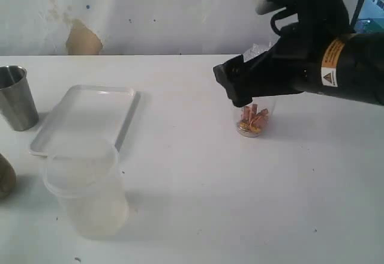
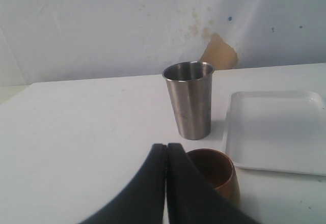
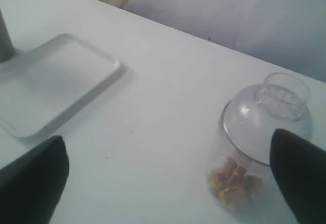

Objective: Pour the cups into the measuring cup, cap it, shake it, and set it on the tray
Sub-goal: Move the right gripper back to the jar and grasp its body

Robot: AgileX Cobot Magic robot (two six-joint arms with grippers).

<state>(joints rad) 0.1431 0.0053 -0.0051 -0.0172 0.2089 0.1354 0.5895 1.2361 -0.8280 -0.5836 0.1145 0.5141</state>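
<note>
The clear measuring cup (image 1: 252, 120) (image 3: 239, 178) stands on the table right of centre, with orange-brown pieces in its bottom. The domed clear cap (image 3: 265, 117) with its knob sits on top of it. My right gripper (image 1: 243, 99) (image 3: 168, 183) is held up short of the cup, open wide and holding nothing. The steel tumbler (image 1: 17, 98) (image 2: 189, 101) and the squat brown cup (image 1: 5, 177) (image 2: 216, 173) stand at the far left. My left gripper (image 2: 167, 147) is shut and empty, next to the brown cup. The white tray (image 1: 84, 120) (image 2: 275, 132) (image 3: 56, 81) lies empty left of centre.
A frosted translucent tub (image 1: 87, 186) stands in front of the tray, near the table's front left. A pale wall with a brown patch (image 1: 83, 39) runs behind the table.
</note>
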